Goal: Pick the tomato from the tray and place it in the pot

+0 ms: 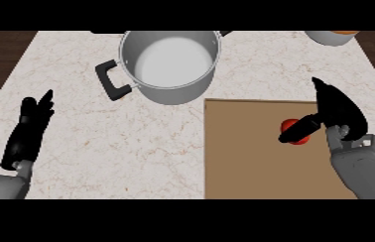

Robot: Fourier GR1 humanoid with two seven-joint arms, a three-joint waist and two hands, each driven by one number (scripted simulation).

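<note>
Right hand (338,113) open at tomato (294,132) (thumb across)

Pot (170,62) stands at the counter's (110,137) rear centre. Tray (256,156) lies front right of it. Tomato (296,132) rests on the tray's right part. A further vessel (333,36) sits at rear right.

The tomato (294,132) is mostly hidden behind the thumb of the right hand (338,112); only red slivers show, so whether it touches the tray (249,151) cannot be told. The tray's right part lies under that hand and forearm. The pot (170,62) has its far handle cut off at the top edge. An orange-topped vessel (333,36), perhaps a cup, is cropped at the upper right corner.
</note>
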